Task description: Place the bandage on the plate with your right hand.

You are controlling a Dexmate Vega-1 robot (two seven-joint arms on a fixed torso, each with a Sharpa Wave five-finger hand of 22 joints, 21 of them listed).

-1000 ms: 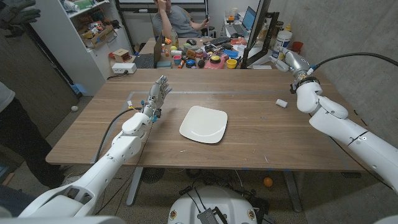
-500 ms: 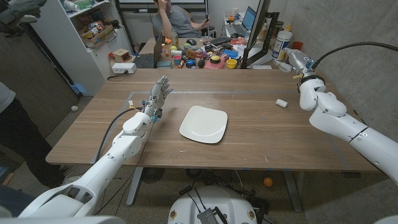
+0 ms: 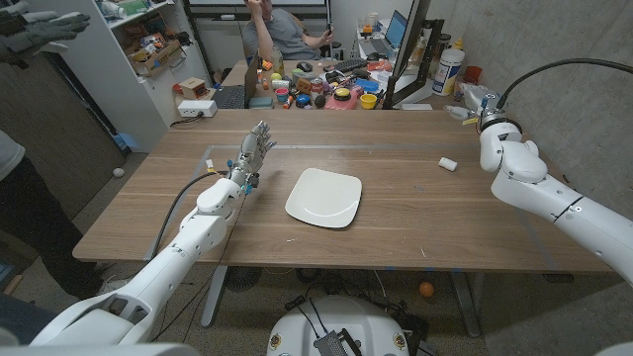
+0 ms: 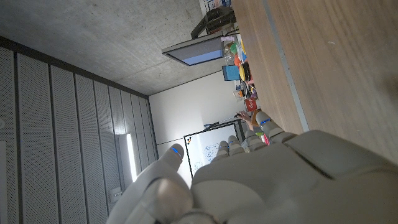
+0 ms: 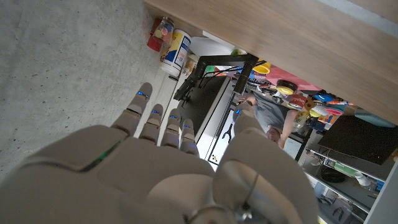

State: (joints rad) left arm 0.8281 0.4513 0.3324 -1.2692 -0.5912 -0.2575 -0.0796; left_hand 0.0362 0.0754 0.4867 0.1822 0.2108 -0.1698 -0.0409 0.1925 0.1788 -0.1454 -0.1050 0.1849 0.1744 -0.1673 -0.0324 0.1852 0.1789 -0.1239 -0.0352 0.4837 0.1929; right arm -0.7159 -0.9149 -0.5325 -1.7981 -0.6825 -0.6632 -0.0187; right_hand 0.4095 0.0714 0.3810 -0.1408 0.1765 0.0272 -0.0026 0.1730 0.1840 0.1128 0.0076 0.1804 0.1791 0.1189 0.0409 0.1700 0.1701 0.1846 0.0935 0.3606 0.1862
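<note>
Even, bright indoor light, soft shadows; wrist views blur up close.

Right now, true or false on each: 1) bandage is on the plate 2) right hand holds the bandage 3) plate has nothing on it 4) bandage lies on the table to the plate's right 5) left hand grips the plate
1) False. The bandage lies on the table, apart from the plate.
2) False. The right hand is past the table's far right corner, holding nothing.
3) True.
4) True.
5) False. The left hand is raised beside the plate, fingers spread, not touching it.
</note>
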